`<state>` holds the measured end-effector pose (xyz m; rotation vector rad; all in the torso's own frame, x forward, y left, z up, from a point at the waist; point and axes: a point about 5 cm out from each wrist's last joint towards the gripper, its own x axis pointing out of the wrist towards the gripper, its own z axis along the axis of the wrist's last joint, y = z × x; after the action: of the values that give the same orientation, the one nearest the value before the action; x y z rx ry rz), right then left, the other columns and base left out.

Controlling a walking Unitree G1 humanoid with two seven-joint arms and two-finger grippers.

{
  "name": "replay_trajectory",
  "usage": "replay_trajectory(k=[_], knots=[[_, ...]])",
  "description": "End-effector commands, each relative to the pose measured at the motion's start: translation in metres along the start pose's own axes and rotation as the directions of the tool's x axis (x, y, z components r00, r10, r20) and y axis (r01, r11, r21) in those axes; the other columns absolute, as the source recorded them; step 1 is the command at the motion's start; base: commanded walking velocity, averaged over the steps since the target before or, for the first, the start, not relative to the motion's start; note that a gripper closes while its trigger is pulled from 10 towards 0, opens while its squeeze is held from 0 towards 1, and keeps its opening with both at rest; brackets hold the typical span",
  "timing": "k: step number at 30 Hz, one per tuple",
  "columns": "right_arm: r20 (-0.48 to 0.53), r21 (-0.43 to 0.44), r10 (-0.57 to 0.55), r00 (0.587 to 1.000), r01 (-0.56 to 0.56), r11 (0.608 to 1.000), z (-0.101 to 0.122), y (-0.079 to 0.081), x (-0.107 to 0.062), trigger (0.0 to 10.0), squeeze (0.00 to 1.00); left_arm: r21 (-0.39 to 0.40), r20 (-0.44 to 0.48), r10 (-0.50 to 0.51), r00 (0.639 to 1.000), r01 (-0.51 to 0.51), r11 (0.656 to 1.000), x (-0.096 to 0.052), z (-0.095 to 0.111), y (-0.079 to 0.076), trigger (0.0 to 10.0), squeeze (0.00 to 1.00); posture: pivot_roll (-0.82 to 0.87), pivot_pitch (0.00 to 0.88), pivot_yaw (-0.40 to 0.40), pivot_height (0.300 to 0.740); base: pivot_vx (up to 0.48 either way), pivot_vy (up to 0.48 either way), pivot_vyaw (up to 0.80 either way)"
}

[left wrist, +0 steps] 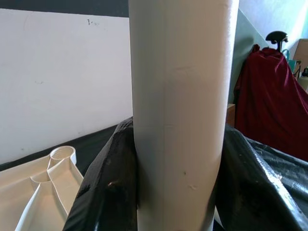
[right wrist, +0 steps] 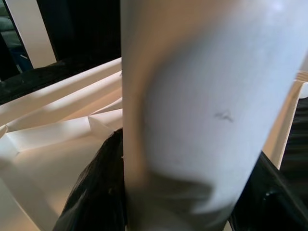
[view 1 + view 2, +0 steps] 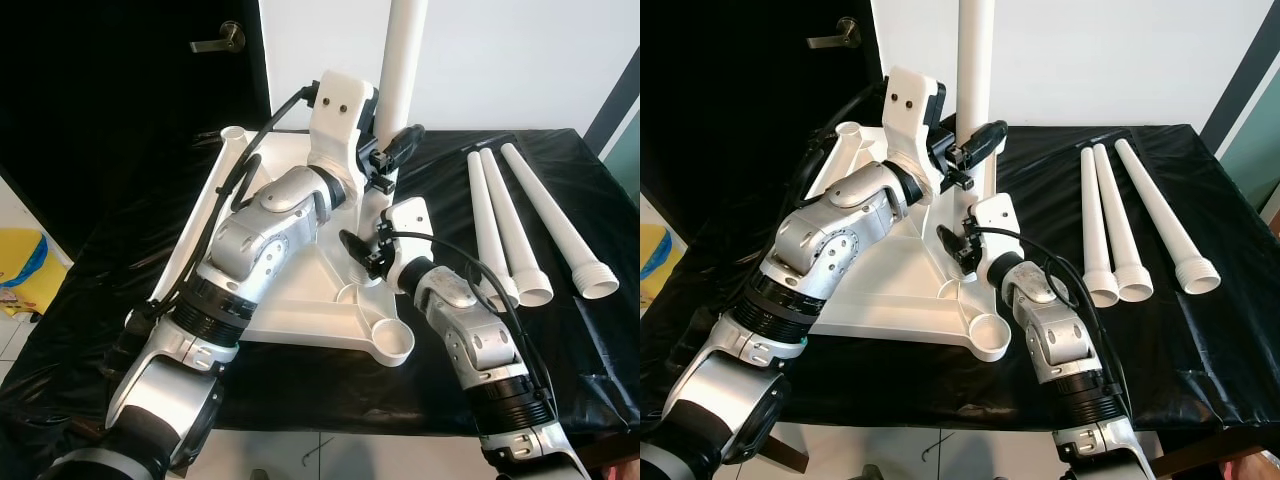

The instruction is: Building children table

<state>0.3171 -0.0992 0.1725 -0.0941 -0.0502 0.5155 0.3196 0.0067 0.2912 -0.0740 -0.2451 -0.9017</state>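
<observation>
White tabletop (image 3: 300,290) lies upside down on the counter (image 3: 560,330), which is draped in black plastic sheet. We note round leg sockets at its corners: near-right socket (image 3: 392,343) is empty, far-left socket (image 3: 232,133) is empty too. One white leg (image 3: 405,60) is held upright over the tabletop's right side, long axis vertical, its top running out of the head views; we see its threaded foot just below the right gripper, not in a socket.

Left gripper (image 3: 392,150) is on the upright leg higher up; in the left wrist view its black fingers (image 1: 101,192) sit closed against both sides of the tube. Right gripper (image 3: 362,250) is lower, near the leg's base, its fingers (image 2: 96,192) likewise pressed on either side.

Three loose legs (image 3: 510,230) lie side by side on the counter to the right, well apart from the tabletop, long axes running away from us, wide threaded ends nearest.

Behind: white wall, dark door with a lever handle (image 3: 222,40).
</observation>
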Motion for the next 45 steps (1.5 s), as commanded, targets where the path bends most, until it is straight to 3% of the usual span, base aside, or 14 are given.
replay_trajectory(k=[1,4,5,6,7,20,21,25,28,38,41,45], knots=[[-0.021,0.013,-0.017,1.0,0.017,1.0,-0.003,-0.002,0.001,0.0,0.0,0.025,0.037,-0.245,0.969,0.244,0.969,-0.001,0.007,-0.019,10.0,0.0,0.0,0.0,-0.008,0.74,0.0,0.0,0.0],[-0.021,0.024,-0.026,0.999,0.027,0.999,-0.003,-0.003,0.001,0.0,0.0,0.027,0.034,-0.251,0.967,0.25,0.968,-0.002,0.006,-0.021,10.0,0.0,0.0,0.0,-0.008,0.74,0.0,0.0,0.0],[-0.023,0.041,-0.042,0.999,0.043,0.998,-0.003,-0.004,0.002,10.0,0.0,0.018,0.04,-0.259,0.965,0.259,0.966,-0.002,0.005,-0.022,10.0,0.41,0.0,0.0,-0.007,0.74,0.0,0.0,0.0],[-0.023,0.041,-0.042,0.999,0.043,0.998,-0.003,-0.004,0.002,10.0,0.0,0.018,0.04,-0.259,0.965,0.259,0.966,-0.002,0.005,-0.022,10.0,0.41,0.0,0.0,-0.007,0.74,0.0,0.0,0.0],[-0.026,0.056,-0.063,0.998,0.065,0.996,-0.002,-0.006,0.002,10.0,0.0,0.007,0.049,-0.266,0.963,0.266,0.964,-0.003,0.006,-0.023,10.0,1.0,0.0,0.0,-0.008,0.74,0.0,0.0,0.0],[-0.038,0.103,-0.131,0.991,0.134,0.986,-0.004,-0.013,0.001,10.0,0.0,-0.006,0.071,-0.262,0.962,0.263,0.965,-0.004,0.008,-0.022,10.0,1.0,0.0,0.0,-0.013,0.74,0.0,0.0,0.0],[-0.044,0.12,-0.179,0.983,0.183,0.976,-0.005,-0.02,-0.001,10.0,0.0,0.002,0.077,-0.244,0.967,0.244,0.97,-0.005,0.009,-0.02,10.0,0.0,0.0,0.0,-0.013,0.74,0.0,0.0,0.0],[-0.028,0.145,-0.313,0.949,0.314,0.938,-0.004,-0.04,-0.006,10.0,0.0,0.016,0.096,-0.168,0.981,0.167,0.986,-0.011,0.008,-0.012,10.0,0.0,0.0,0.0,-0.007,0.74,0.0,0.0,0.0],[-0.012,0.141,-0.363,0.932,0.361,0.922,-0.002,-0.045,-0.009,10.0,0.0,0.025,0.102,-0.121,0.987,0.119,0.993,-0.016,0.006,-0.007,10.0,0.0,0.0,0.0,-0.005,0.74,0.0,0.0,0.0],[0.019,0.157,-0.403,0.915,0.396,0.905,0.0,-0.049,-0.014,10.0,0.0,0.043,0.101,-0.078,0.992,0.074,0.996,-0.022,0.003,-0.001,10.0,0.0,0.0,0.0,-0.006,0.74,0.0,0.0,0.0],[0.06,0.166,-0.391,0.918,0.377,0.911,0.003,-0.045,-0.02,10.0,0.0,0.093,0.072,-0.028,0.997,0.021,0.995,-0.033,-0.01,0.005,10.0,0.0,0.0,0.0,-0.007,0.74,0.0,0.0,0.0],[0.064,0.164,-0.388,0.919,0.374,0.913,0.002,-0.043,-0.023,10.0,0.0,0.086,0.063,-0.011,0.998,0.005,0.996,-0.038,-0.015,0.007,10.0,0.0,0.01,0.003,-0.005,0.74,0.0,0.0,0.0]])
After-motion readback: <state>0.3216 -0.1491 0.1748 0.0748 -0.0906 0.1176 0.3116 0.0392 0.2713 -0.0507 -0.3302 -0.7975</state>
